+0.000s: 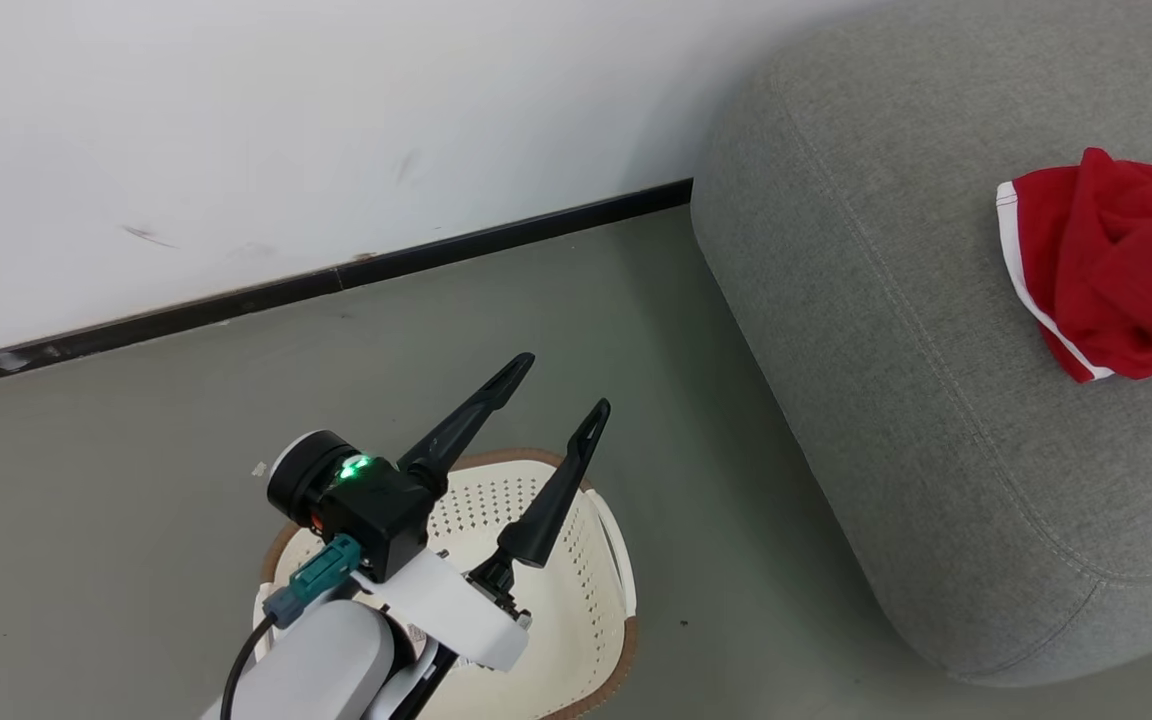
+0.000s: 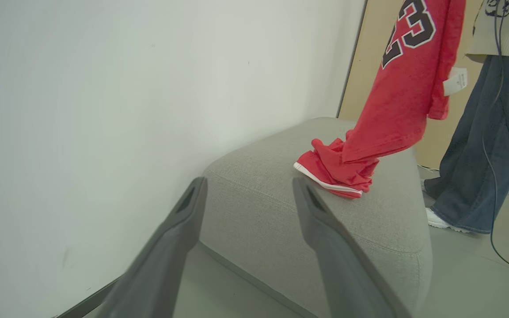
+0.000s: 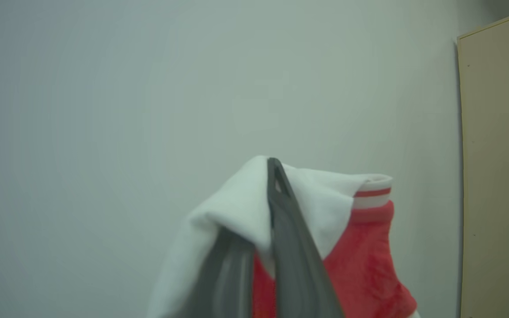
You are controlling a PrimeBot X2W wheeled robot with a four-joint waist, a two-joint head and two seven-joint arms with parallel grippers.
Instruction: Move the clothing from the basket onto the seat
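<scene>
Our left gripper [image 2: 249, 183] sits closest to the lens, its two dark fingers [image 2: 166, 256] spread wide with nothing between them. From the head view we see it hovering over the laundry basket [image 1: 621, 650], fingertips pointing past the far rim toward the wall [image 1: 236, 120]. Below the fingers the basket's perforated walls show no red at all. Our own forearm hides part of the inside, so we cannot vouch for every corner.

Beyond the left fingertips stands the grey sofa [image 2: 281, 221]. On its cushion lies the crumpled lower end of a red jersey [image 2: 332, 174] with a white edge, and we do not count it as delivered yet. Above it hangs the rest of the jersey [image 2: 407, 88] with its black "23" and a small white tag. Its top runs out of the frame. A person [image 2: 480, 154] in jeans stands just past the sofa's far end.

Our right gripper [image 3: 265, 190] has its fingers pressed together on white-lined red fabric with a striped rib, which drapes over both fingertips. We judge this to be the jersey's upper end.

We reckon the task is nearly finished: the basket looks empty, and the one garment is held by its upper end, with its lower end resting on the seat. What remains is to lower the jersey onto the cushion and let go.
</scene>
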